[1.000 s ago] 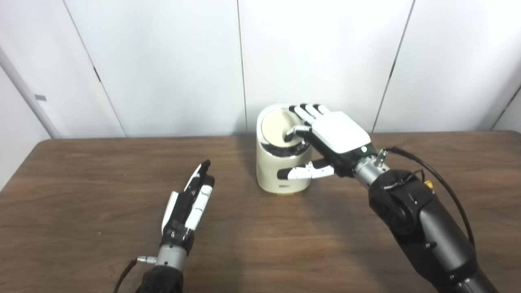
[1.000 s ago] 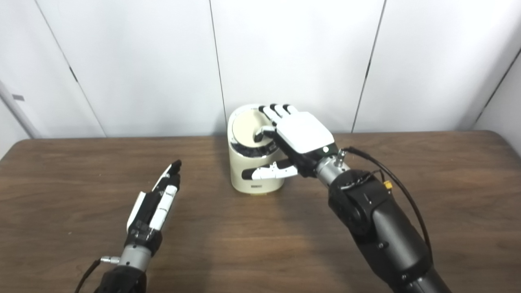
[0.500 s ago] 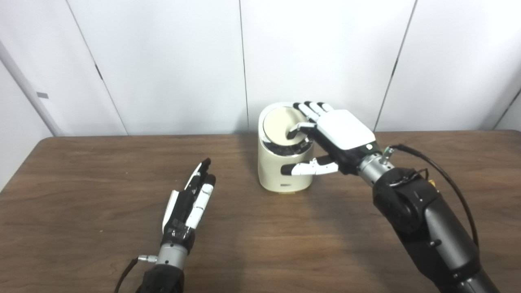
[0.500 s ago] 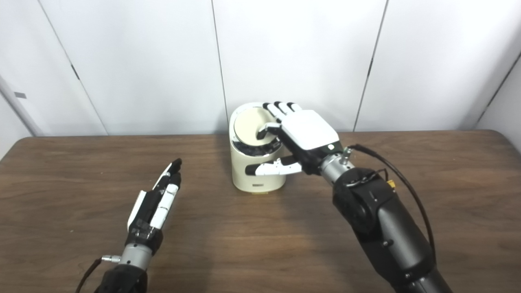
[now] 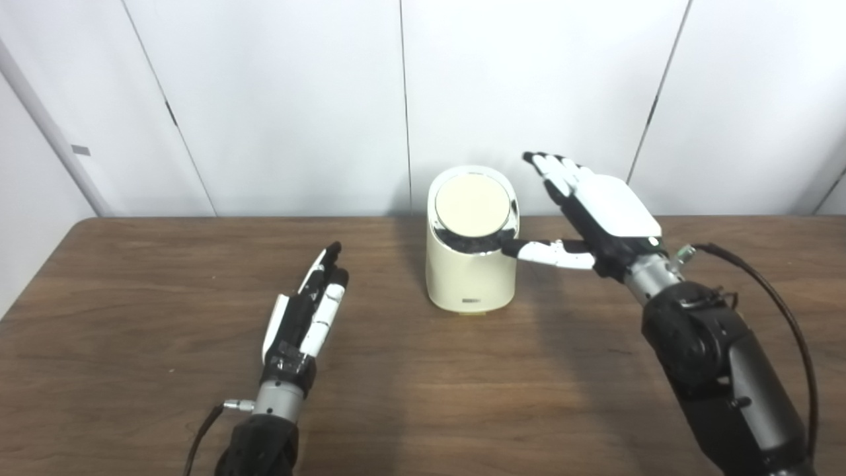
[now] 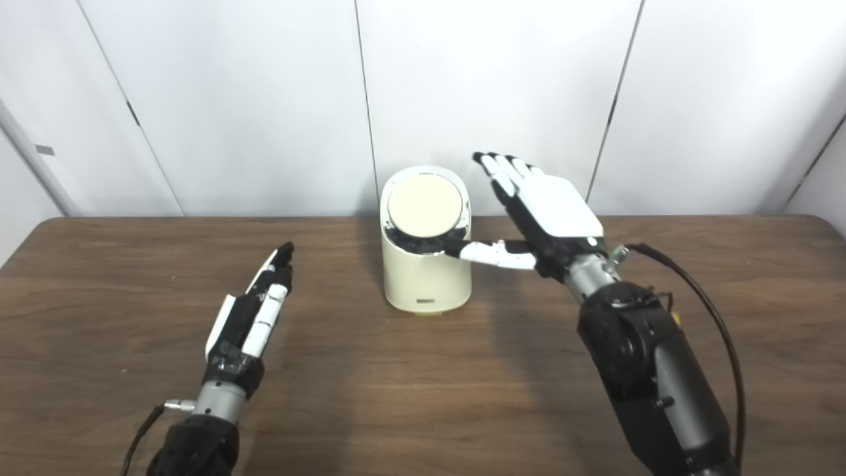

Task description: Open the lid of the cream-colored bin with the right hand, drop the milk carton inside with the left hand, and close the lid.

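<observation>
Fingers, left hand: those of the left hand (image 5: pixel 305 319) lie straight and close together, released, grasping nothing; the palm stands on edge over the near left of the table (image 5: pixel 132 370).
Fingers, right hand: those of the right hand (image 5: pixel 598 215) are spread and released, pointing up and far, clear of the bin; only the thumb (image 5: pixel 542 250) reaches left and looks to touch the bin's right side just under the lid.
Milk carton: none shows on the table or in either hand; my judgement is that it lies inside the bin, though the closed lid hides this.
Bin: the cream bin (image 5: pixel 470 277) stands upright at the far middle of the table, between the two hands and nearer the right one.
Lid: the round lid (image 5: pixel 473 205) sits flat and closed in its dark rim.
Progress: judged from the shut lid and both empty hands, the task looks finished or nearly so; all that seems left is drawing the right hand away.
Right arm: it comes in from the near right, wrist bent left toward the bin.
</observation>
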